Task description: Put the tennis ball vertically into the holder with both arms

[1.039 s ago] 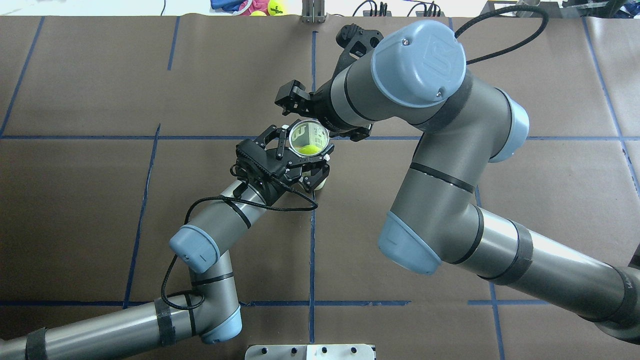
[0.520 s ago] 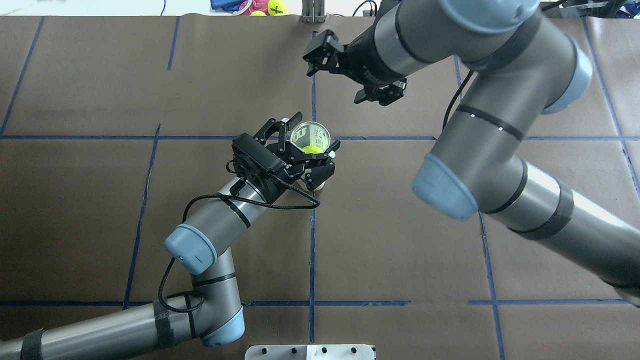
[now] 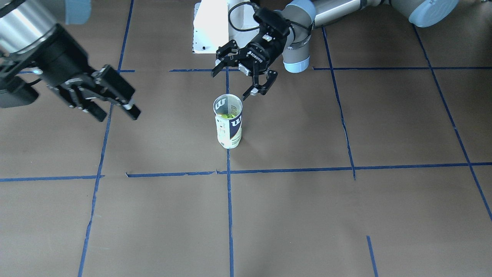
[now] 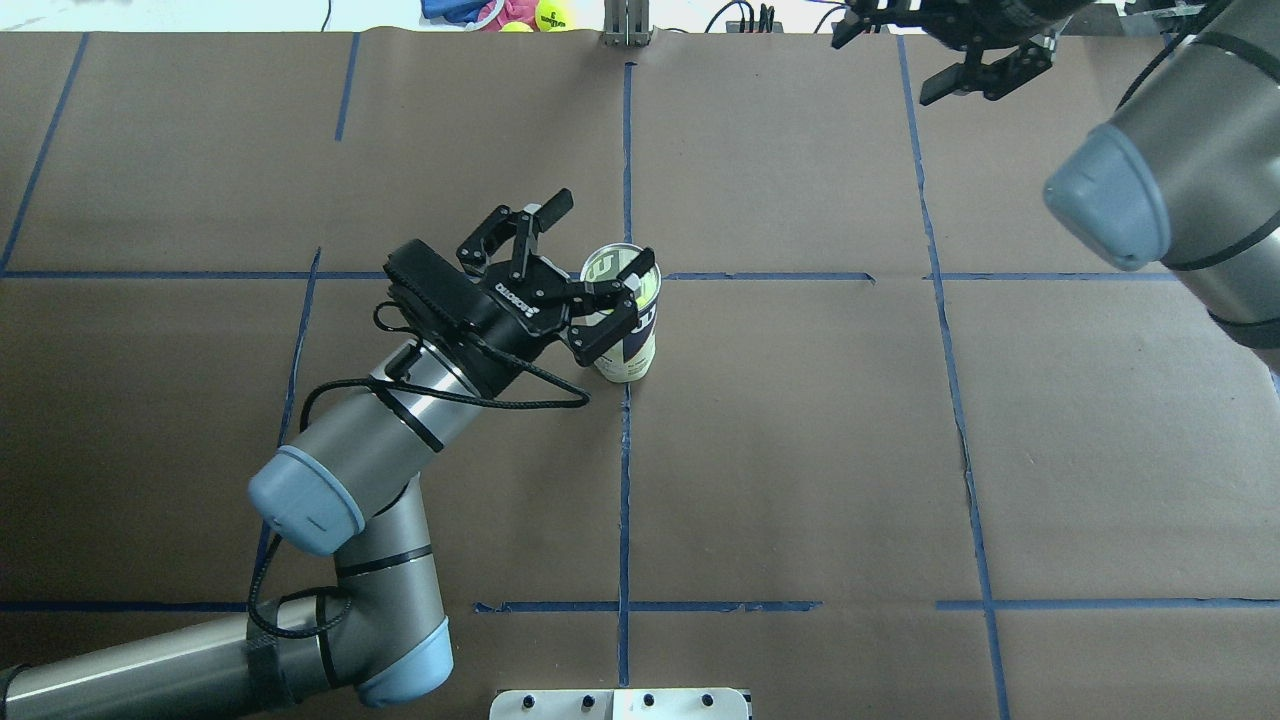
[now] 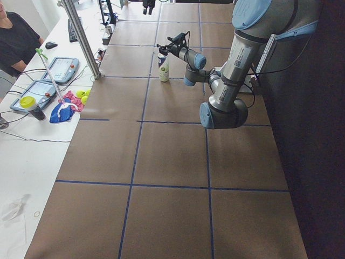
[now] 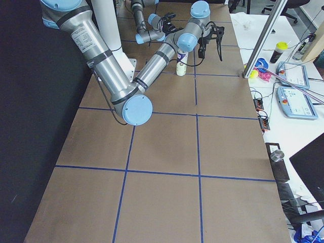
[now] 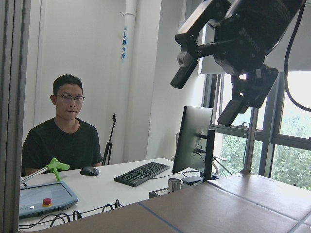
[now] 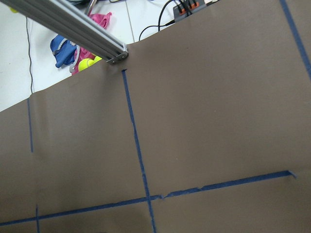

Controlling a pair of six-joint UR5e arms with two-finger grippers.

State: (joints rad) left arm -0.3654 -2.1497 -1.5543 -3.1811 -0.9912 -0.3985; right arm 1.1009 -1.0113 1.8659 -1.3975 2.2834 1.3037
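The holder (image 3: pixel 228 127) stands upright near the table's middle, on a blue tape line; it also shows in the overhead view (image 4: pixel 630 350). The tennis ball (image 3: pixel 226 114) lies inside it, seen through the open top. My left gripper (image 3: pixel 230 82) is open and empty. It hangs raised just on my side of the holder's rim, not touching it; in the overhead view (image 4: pixel 600 233) one finger overlaps the rim. My right gripper (image 3: pixel 117 114) is open and empty, high and far off toward the table's far right (image 4: pixel 890 65). It also shows in the left wrist view (image 7: pixel 204 90).
My white pedestal base (image 3: pixel 211 27) is behind the left gripper. A metal post (image 4: pixel 625 30) stands at the far table edge. Spare tennis balls and cloth (image 4: pixel 540 14) lie beyond it. An operator (image 7: pixel 63 141) sits at the side desk.
The left gripper has let go of the holder and risen almost straight up. The right arm has swung up and away to the far right. The holder stays upright with the ball inside.
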